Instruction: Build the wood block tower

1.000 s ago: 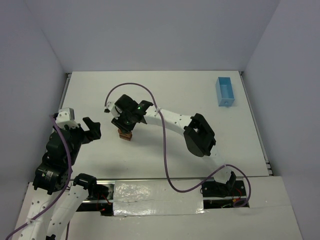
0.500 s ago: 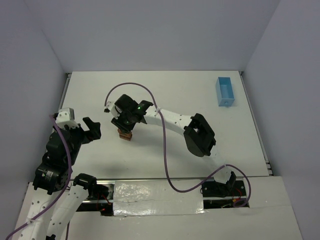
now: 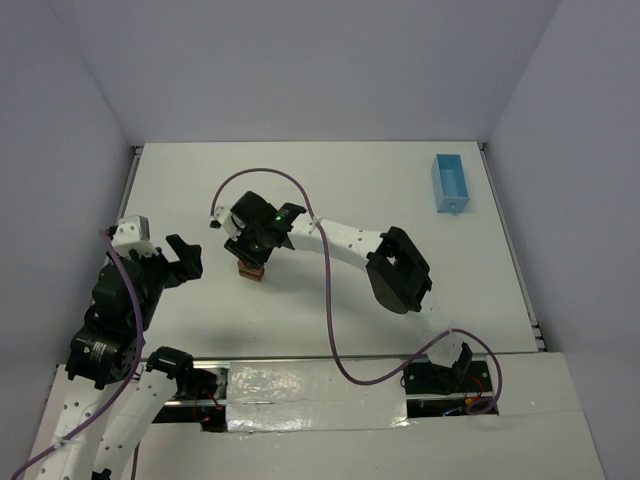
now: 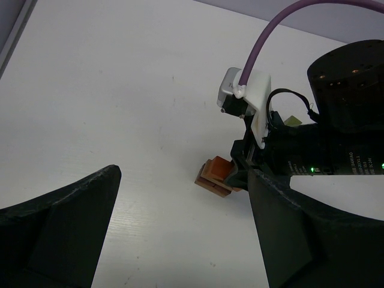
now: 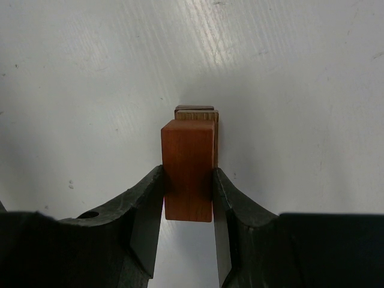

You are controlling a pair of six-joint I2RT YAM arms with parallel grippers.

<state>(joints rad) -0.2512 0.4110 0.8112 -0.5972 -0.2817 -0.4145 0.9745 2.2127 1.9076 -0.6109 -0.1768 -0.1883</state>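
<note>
The tower [image 3: 250, 270] is a small stack of brown blocks on the white table, left of centre. My right gripper [image 3: 252, 255] is directly above it, shut on a reddish-orange block [image 5: 188, 170] that lies over the tan and brown blocks [image 5: 198, 113] below. In the left wrist view the orange block [image 4: 220, 168] sits over the brown stack [image 4: 211, 182], with the right gripper beside it. My left gripper [image 3: 185, 256] is open and empty, some way left of the tower; its dark fingers [image 4: 57, 228] frame the view.
A light-blue rectangular tray [image 3: 450, 183] lies at the far right of the table [image 3: 350, 180]. A purple cable [image 3: 265, 172] loops above the right wrist. White walls enclose the table on three sides.
The right gripper has shifted very slightly lower over the tower with the block in it. The left arm has not moved.
</note>
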